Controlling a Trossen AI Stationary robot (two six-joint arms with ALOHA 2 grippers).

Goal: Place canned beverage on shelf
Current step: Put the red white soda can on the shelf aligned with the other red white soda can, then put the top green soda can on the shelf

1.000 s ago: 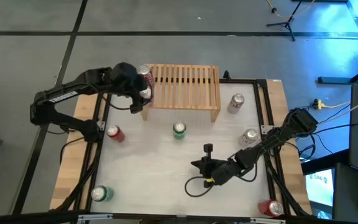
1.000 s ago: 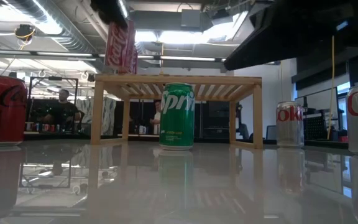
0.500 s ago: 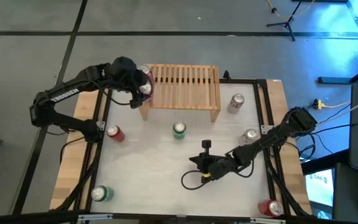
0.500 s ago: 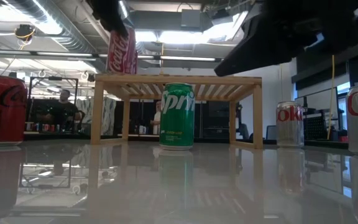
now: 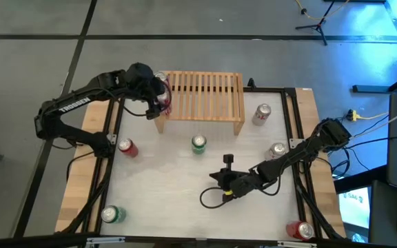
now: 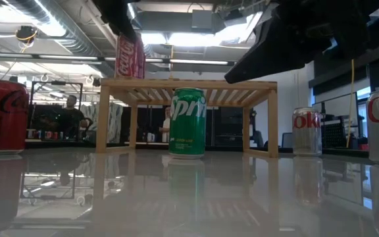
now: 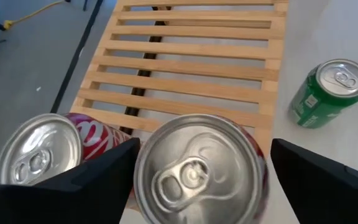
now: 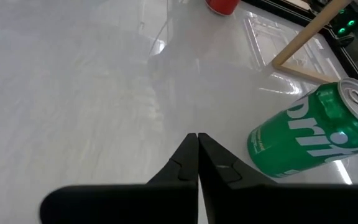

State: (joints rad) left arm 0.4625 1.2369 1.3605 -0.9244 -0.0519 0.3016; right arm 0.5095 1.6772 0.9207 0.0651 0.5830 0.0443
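The shelf (image 5: 205, 96) stands at the table's far side. At its left end a red can (image 7: 197, 171) stands on the slats, close beside a second red can (image 7: 36, 155). My left gripper (image 7: 205, 146) is open above the first can, one finger on each side of its top. In the low view that can (image 6: 130, 58) rises from the shelf top (image 6: 189, 84) under the gripper. My right gripper (image 8: 197, 155) is shut and holds nothing. It hangs over the table's middle (image 5: 216, 180), near an upright green can (image 8: 316, 137). My left gripper comes at the red can's upper part from above at a slant. A narrow gap shows between one finger (image 7: 316, 174) and the can's wall. Whether the other finger (image 7: 104, 171) touches the can I cannot tell. The can's base is on the shelf's slats.
The green can (image 5: 198, 143) stands in front of the shelf. Two silver cans (image 5: 262, 114) (image 5: 276, 151) are at the right and a red can (image 5: 126, 146) at the left. One more green can (image 5: 112, 215) and one red can (image 5: 300, 231) sit near the front corners.
My left gripper has carried the red can a little toward the table's far edge along the shelf's left end, closer to the second red can. In the low view the can has gone from tilted and raised to nearly upright on the shelf top.
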